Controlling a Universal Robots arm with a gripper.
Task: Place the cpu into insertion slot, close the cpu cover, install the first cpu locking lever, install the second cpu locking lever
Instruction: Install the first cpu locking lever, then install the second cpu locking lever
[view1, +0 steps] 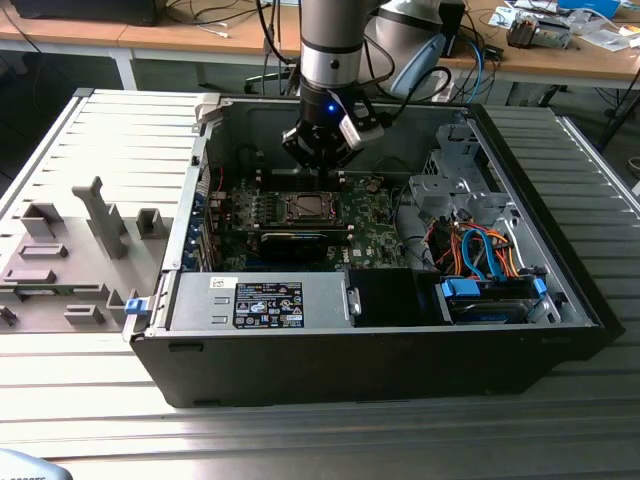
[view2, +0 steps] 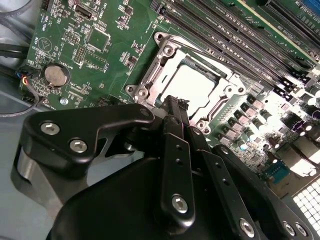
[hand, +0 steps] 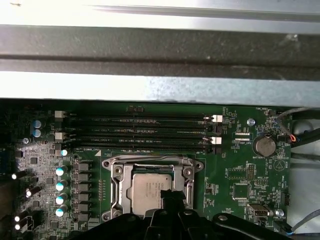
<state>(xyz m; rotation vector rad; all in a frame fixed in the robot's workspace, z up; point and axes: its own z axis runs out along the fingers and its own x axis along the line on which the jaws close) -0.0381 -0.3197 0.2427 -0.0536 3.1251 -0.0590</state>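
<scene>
With fingertips pressed together, empty, the hand (view2: 172, 107) hovers just over the seated cpu (view2: 187, 87); pressing its cover (hand: 152, 162) flat demands gentle, even descent

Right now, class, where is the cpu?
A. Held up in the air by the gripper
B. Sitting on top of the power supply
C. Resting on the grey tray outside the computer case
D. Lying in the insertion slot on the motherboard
D: in both wrist views the cpu lies flat inside the insertion slot on the green board, with the gripper just beside the slot's edge.
</scene>
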